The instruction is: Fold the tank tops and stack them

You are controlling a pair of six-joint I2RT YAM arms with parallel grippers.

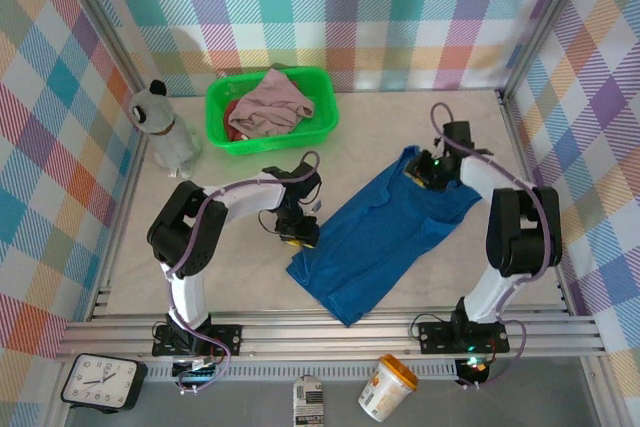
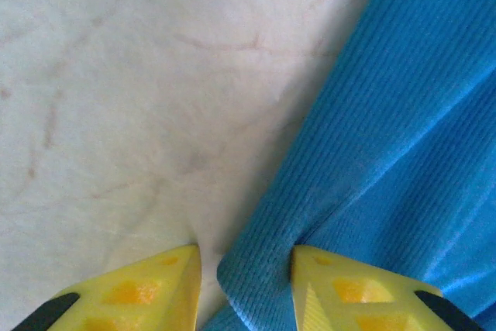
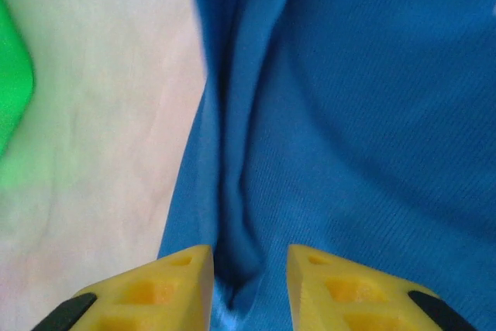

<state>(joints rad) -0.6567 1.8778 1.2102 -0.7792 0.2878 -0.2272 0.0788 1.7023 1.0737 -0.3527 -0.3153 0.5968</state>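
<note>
- The left gripper (image 1: 297, 231) stood at the blue tank top's (image 1: 385, 237) left edge, low over the table (image 1: 380, 117).
- In its wrist view the left gripper (image 2: 245, 269) had its yellow fingers spread. A rounded fold of the blue tank top (image 2: 387, 153) lay in the gap against the right finger, and a sliver of bare table (image 2: 116, 75) showed beside the left one.
- The right gripper (image 1: 431, 173) sat on the far right corner of the same top.
- In the right wrist view the right gripper (image 3: 249, 261) was parted as well, straddling a raised ridge of the blue tank top (image 3: 364, 114) without pressing it flat.
- The blue top lay spread on a slant between the two arms, wrinkled, one corner toward the near edge.
- The mauve-pink tank top (image 1: 270, 102) lay bunched in the green basket (image 1: 280, 141) at the back left, with the dark red tank top (image 1: 231, 110) peeking out beside it.
</note>
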